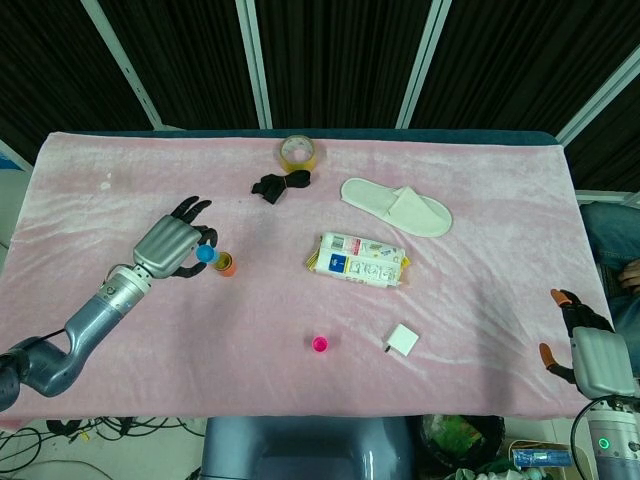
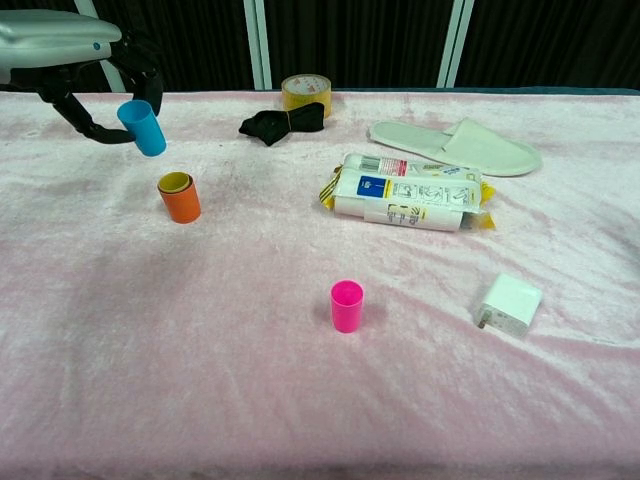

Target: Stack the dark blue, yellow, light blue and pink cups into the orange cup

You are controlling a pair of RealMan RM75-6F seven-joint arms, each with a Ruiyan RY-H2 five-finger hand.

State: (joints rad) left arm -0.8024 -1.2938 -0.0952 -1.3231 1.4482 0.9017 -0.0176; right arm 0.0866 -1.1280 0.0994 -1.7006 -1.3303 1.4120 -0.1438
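My left hand point(image 1: 172, 244) point(image 2: 70, 45) holds the light blue cup point(image 1: 206, 254) point(image 2: 142, 127) in the air, tilted, up and to the left of the orange cup. The orange cup point(image 1: 227, 265) point(image 2: 181, 197) stands on the pink cloth with a yellow cup nested inside it. The pink cup point(image 1: 320, 344) point(image 2: 347, 305) stands upright alone near the front middle. No dark blue cup shows on its own. My right hand point(image 1: 585, 345) hangs at the far right edge beyond the table, fingers apart, holding nothing.
A snack packet point(image 1: 358, 260) point(image 2: 408, 195) lies mid-table, a white charger point(image 1: 402, 340) point(image 2: 511, 305) right of the pink cup. At the back are a white slipper point(image 1: 397, 206) point(image 2: 458, 144), a black cloth point(image 1: 280, 184) point(image 2: 280, 122) and a tape roll point(image 1: 299, 152) point(image 2: 305, 93).
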